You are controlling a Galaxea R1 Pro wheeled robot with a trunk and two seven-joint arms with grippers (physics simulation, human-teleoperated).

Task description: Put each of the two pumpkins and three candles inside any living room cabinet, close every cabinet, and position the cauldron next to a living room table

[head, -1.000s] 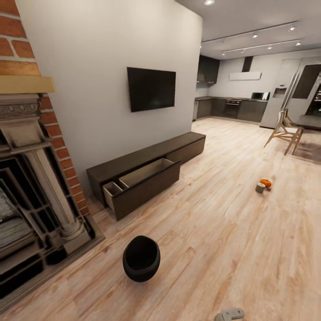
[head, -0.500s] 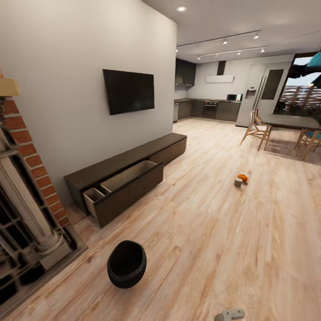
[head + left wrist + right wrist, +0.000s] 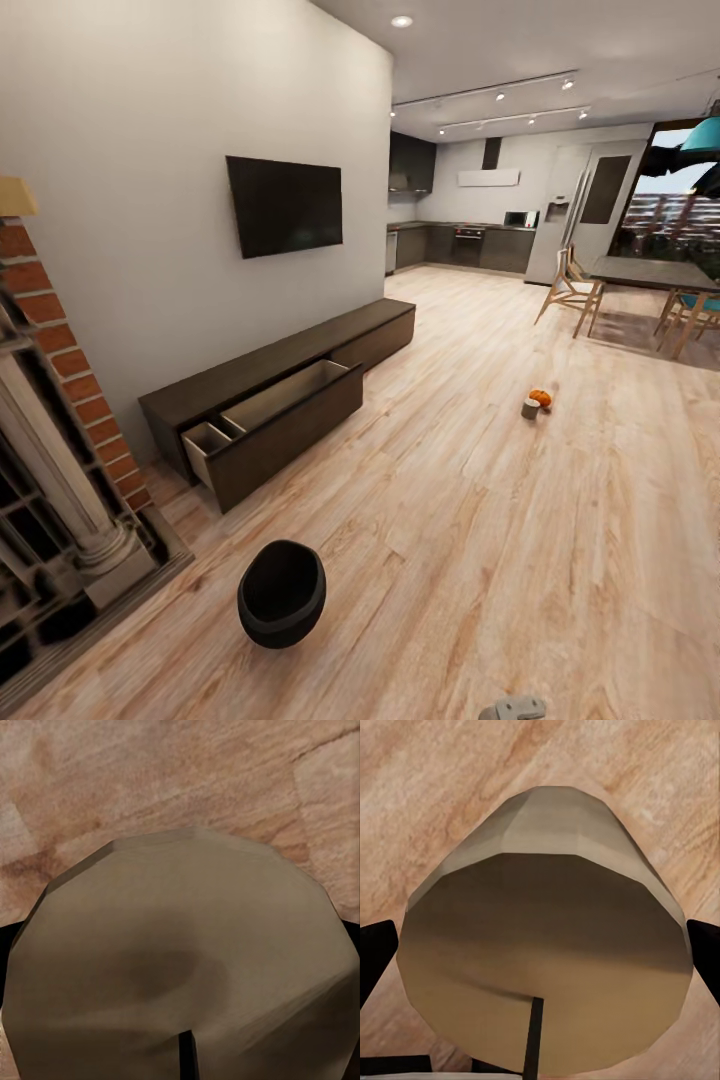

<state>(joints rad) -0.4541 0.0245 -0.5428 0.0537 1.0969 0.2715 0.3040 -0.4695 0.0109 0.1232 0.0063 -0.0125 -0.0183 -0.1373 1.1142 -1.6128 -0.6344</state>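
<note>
In the head view, the cabinet (image 3: pixel 280 400) is running along the left wall under a dark television (image 3: pixel 285 205), with 1 drawer (image 3: pixel 275 425) at its near end standing pulled out and open-topped. The cauldron (image 3: pixel 282 592) is sitting on the wood floor (image 3: pixel 480 560) near the camera, well apart from the cabinet and just right of the brick fireplace (image 3: pixel 50 460). Farther off and to the right, 1 pumpkin (image 3: pixel 541 397) is lying on the floor, touching or just beside a floor candle (image 3: pixel 530 408). A dining surface (image 3: pixel 645 272) with chairs is standing at the far right, and the kitchen is showing at the far end of the room.

In the left wrist view, the left candle (image 3: pixel 187 960) is sitting right up against the camera, a grey-beige cylinder with its dark wick at the edge of the picture, above the floor. The left jaws are showing as dark slivers at either side of it, apparently clamped on it.

In the right wrist view, the right candle (image 3: pixel 547 952) is lying between the right jaws, whose 2 black fingers (image 3: pixel 375 952) are flanking it on either side, closed against its sides, with the floor beyond.

A small grey part of the robot (image 3: pixel 513 709) is peeking in at the near edge of the head view.
</note>
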